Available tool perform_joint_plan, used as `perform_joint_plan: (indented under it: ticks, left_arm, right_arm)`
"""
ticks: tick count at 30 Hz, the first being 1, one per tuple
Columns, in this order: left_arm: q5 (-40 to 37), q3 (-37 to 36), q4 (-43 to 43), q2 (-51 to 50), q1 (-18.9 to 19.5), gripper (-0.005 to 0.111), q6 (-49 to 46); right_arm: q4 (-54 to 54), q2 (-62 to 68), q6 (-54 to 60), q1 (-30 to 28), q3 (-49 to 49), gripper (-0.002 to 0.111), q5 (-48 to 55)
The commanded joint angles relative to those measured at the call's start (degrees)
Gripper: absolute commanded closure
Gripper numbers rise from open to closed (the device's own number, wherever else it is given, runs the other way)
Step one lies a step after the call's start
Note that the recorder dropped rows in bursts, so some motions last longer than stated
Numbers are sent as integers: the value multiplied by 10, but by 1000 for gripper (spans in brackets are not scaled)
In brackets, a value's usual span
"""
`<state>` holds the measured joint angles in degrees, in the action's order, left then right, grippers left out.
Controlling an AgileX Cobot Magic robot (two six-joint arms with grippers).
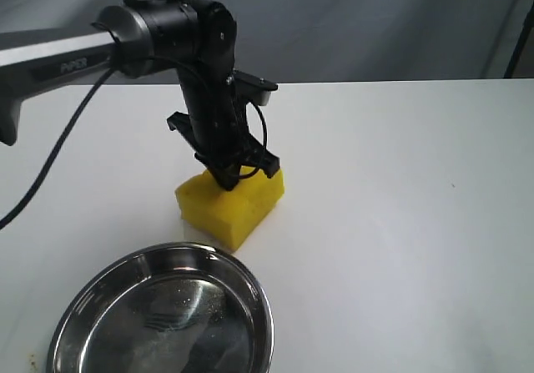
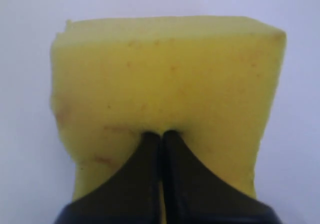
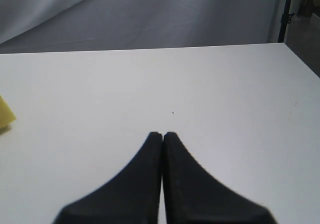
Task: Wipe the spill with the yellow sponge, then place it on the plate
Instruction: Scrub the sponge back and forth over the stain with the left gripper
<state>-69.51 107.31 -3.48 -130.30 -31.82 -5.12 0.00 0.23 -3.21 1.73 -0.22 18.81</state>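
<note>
The yellow sponge [image 1: 234,206] is just behind the plate [image 1: 250,294], a shiny steel dish at the front left. My left gripper [image 1: 242,168] holds the sponge from above and is moving it. In the left wrist view its black fingertips [image 2: 150,141] dig into the stained top face of the sponge [image 2: 170,73], with a sliver of foam pinched between the closed jaws. The spill does not show in any view. My right gripper [image 3: 162,135] is shut and empty above bare table, and a corner of the sponge [image 3: 5,116] shows at that view's edge.
The white table [image 1: 400,206] stretches to the right and back, ending at a grey backdrop. The left arm's black cable [image 1: 50,164] hangs over the left side. A dark stand leg [image 1: 521,39] is at the far right.
</note>
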Motion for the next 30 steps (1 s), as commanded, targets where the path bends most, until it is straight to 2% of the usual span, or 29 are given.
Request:
perform_joint_plan:
  ticks: [1, 6, 11, 15, 18, 21, 24, 27, 30]
  left_arm:
    - [5, 3, 61, -32, 3, 107, 5]
    - [-2, 3, 60, -52, 35, 107, 17]
    - [3, 3, 17, -59, 93, 107, 22]
    - [-5, 3, 15, -59, 130, 107, 22]
    - [-5, 3, 15, -59, 144, 107, 31]
    - [-5, 3, 5, -59, 137, 107, 36]
    - [-5, 3, -5, -59, 110, 107, 33]
    - [-5, 3, -6, -59, 71, 107, 33]
    - [22, 3, -36, -59, 6, 107, 16]
  right_arm:
    - [0, -2, 0, -5, 2, 108, -1]
    - [0, -2, -1, -5, 2, 108, -1]
    - [0, -2, -1, -5, 2, 108, -1]
    - [0, -2, -1, -5, 2, 108, -1]
    - [0, -2, -1, -5, 2, 108, -1]
    - [0, -2, 0, -5, 2, 108, -1]
    - [0, -2, 0, -5, 2, 108, -1]
    - [0, -2, 0, -5, 2, 108, -1]
    - [0, -2, 0, -5, 2, 108, -1]
